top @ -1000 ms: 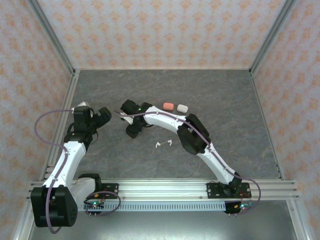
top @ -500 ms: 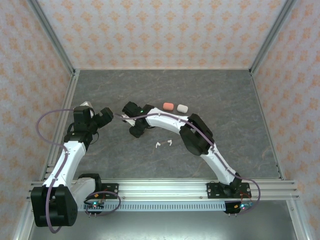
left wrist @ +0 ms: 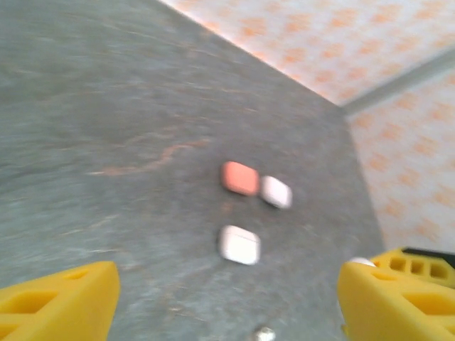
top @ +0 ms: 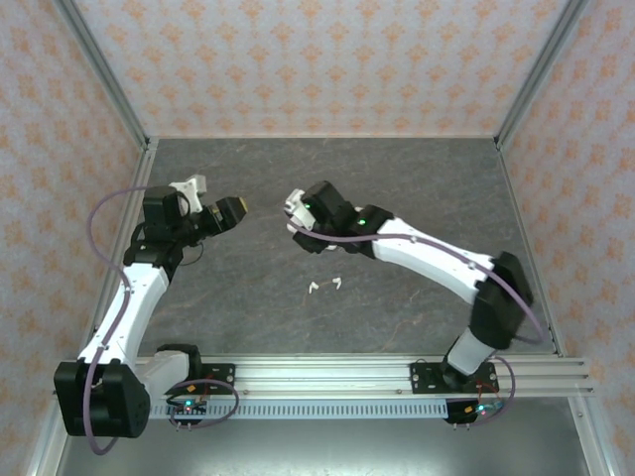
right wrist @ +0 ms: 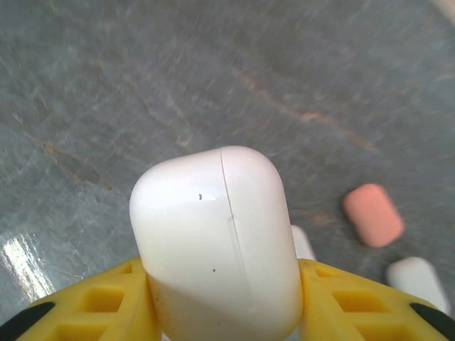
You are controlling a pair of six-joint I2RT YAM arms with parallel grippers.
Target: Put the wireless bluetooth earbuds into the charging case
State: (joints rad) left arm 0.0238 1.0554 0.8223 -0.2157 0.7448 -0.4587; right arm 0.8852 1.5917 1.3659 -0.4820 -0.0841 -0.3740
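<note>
Yellow-fingered left gripper (top: 236, 208): left of centre, jaws spread wide, empty. Right gripper (top: 295, 211): centre, pinching a white charging case (right wrist: 220, 234), lid closed, held off the grey table (top: 427, 178). Earbuds (top: 313, 289): two white, lying on the table below centre, apart from the case. Step, judged: case offered toward the left gripper. Next: the lid needs opening before any bud goes in.
</note>
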